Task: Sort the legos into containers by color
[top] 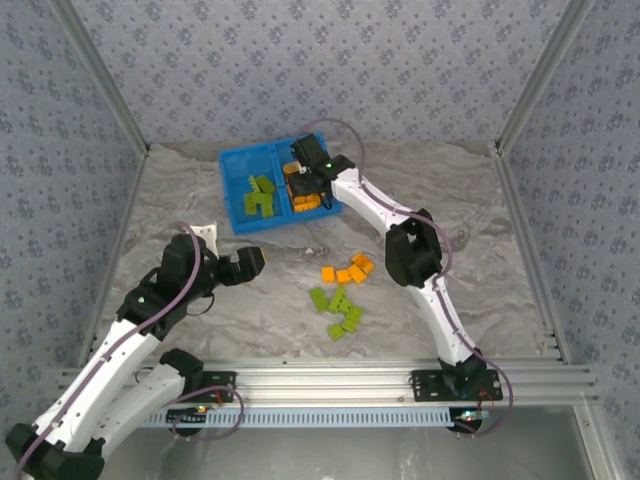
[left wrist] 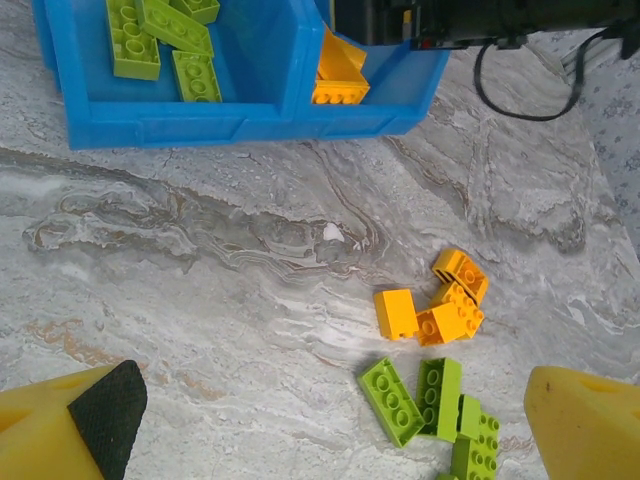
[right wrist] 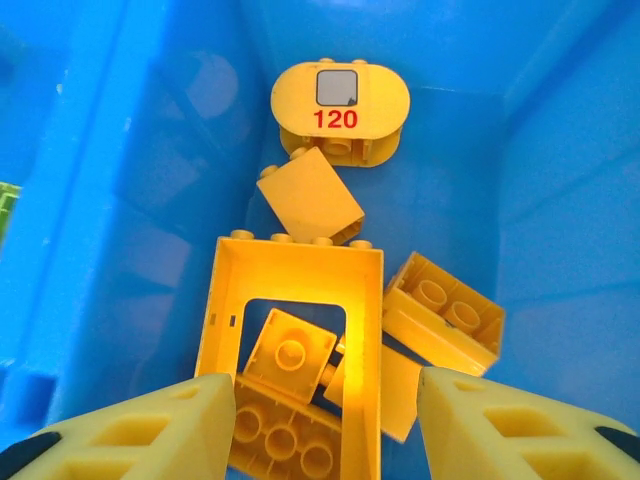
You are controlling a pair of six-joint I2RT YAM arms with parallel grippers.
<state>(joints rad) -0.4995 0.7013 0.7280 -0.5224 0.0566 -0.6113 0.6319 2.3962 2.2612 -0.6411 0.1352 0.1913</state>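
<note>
Blue tray [top: 232,170], far side of bench [top: 450,200]: left compartment holds lime green bricks [top: 258,195]; right compartment holds orange pieces, among them a rectangular frame [right wrist: 290,270] and a rounded piece [right wrist: 340,112] marked 120.
Loose on bench, near centre: orange bricks [top: 345,270], with green bricks [top: 338,310] just beside them.
Right gripper [right wrist: 325,430]: over the orange compartment, jaws partly apart, nothing between them.
Left gripper [left wrist: 330,430]: above the bench, jaws wide, empty.

Under the right gripper [right wrist: 325,420], between its jaws, the frame [right wrist: 300,270] lies in the right compartment [right wrist: 450,200] of the tray [right wrist: 560,100] — bricks inside its opening, another [right wrist: 440,310] just right, the rounded piece [right wrist: 340,115] beyond. Ahead of the left gripper [left wrist: 325,445], loose bricks [left wrist: 398,312] lie on the table [left wrist: 200,300] — the tray farther ahead.
</note>
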